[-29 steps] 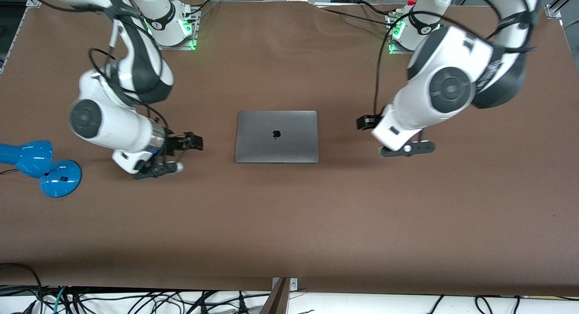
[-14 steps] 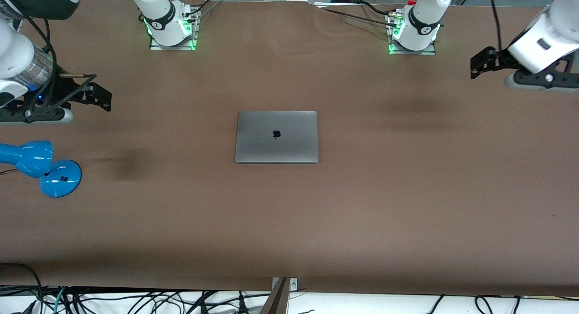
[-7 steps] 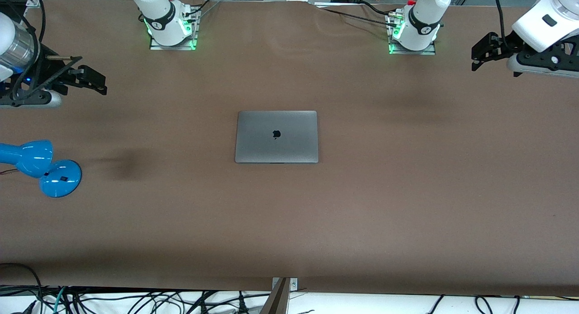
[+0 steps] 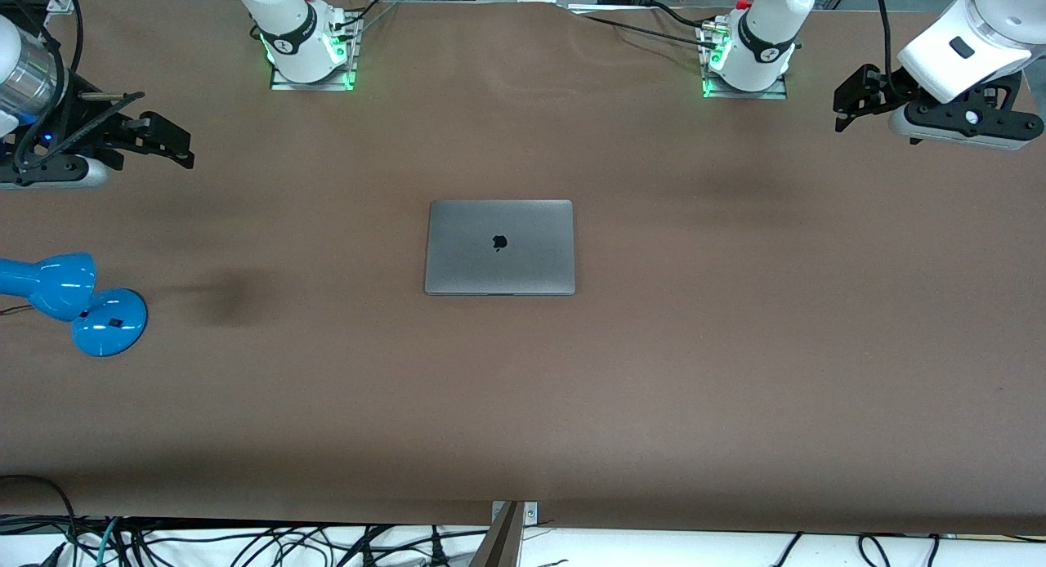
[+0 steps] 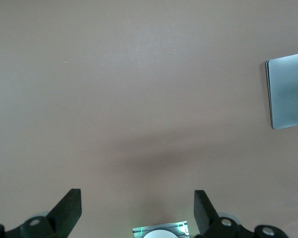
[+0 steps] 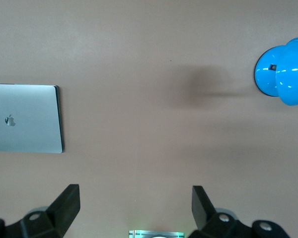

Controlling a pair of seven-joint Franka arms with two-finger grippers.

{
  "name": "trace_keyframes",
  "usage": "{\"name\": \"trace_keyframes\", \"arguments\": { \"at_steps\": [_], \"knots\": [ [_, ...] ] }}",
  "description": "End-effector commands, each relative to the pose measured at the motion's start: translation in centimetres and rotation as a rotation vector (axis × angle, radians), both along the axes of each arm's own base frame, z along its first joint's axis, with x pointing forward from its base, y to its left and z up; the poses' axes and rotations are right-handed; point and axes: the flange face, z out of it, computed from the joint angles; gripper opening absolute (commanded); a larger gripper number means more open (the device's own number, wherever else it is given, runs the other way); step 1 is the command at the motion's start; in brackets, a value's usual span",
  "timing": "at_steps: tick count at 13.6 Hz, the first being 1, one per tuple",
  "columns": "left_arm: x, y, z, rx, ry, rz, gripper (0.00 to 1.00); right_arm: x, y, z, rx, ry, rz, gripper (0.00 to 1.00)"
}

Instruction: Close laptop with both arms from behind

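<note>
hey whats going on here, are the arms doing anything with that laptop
Nothing is touching the laptop right now. It lies shut and flat in the middle of the table, lid logo up. The left claw hangs open over the left arm's end of the table, and the right claw hangs open over the right arm's end, where the blue desk lamp stands. Neither holds anything.

Robotics laboratory. Indicators: two white arms bolted to base plates point(image 4: 310, 56) with green status lights on a brown-covered desk point(image 4: 735, 371), aluminium framing along the desk's edge, and loose cable bundles point(image 4: 245, 542) below its near edge.
</note>
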Motion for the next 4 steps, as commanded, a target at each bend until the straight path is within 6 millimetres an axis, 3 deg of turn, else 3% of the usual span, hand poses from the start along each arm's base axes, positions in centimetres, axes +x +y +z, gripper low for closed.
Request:
{"name": "trace_keyframes", "arguments": {
  "at_steps": [1,4],
  "knots": [
    [0.4,-0.2,0.7,-0.023,-0.01,-0.005,1.0,-0.3,-0.6,-0.2,0.016,-0.003,0.006,1.0],
    [0.4,-0.5,1.7,-0.028,-0.028,-0.007,1.0,-0.3,-0.7,-0.3,0.011,0.0,0.005,1.0]
  ]
}}
